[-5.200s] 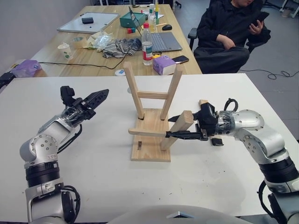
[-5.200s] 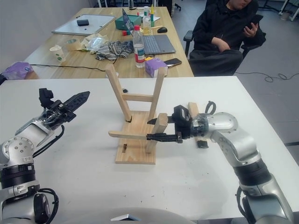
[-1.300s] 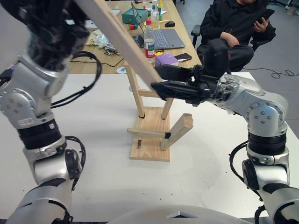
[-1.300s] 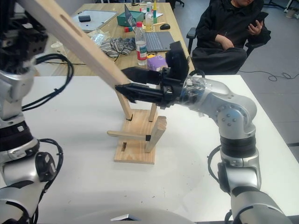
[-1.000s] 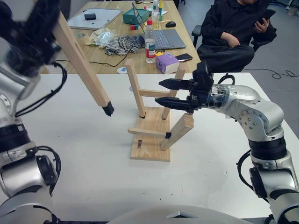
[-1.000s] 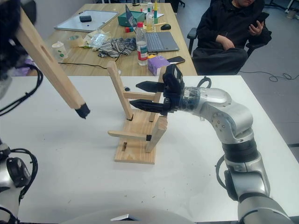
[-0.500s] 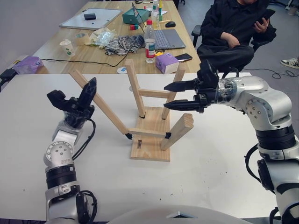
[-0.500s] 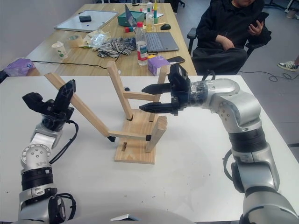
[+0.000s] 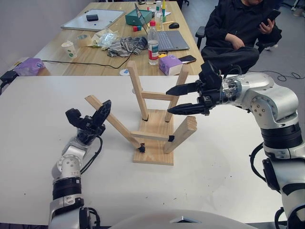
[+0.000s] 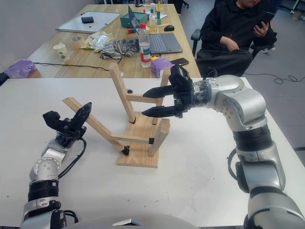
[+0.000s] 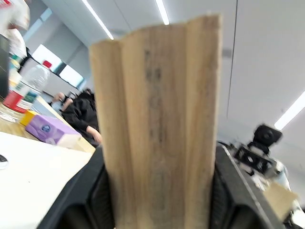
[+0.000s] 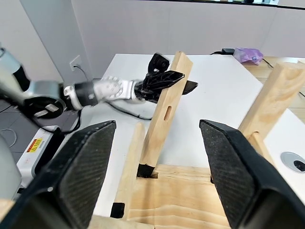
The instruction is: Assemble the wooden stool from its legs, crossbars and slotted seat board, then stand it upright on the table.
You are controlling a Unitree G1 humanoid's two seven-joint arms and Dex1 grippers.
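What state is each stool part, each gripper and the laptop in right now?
board, lying flat
far legs, standing in board
near leg, leaning
held leg, tilted, tip on board
left gripper, shut on held leg
right gripper, open above board
laptop, open

Shared office or robotics lab. A white counter stands before a long wooden desk strewn with working clutter: an open laptop; a mouse; a water bottle; a paper cup; a phone; a purple box; a small whiteboard; a trailing black cable. The floor is plain grey; strip lights line the ceiling in the left wrist view; a wall socket sits on a bare grey wall.
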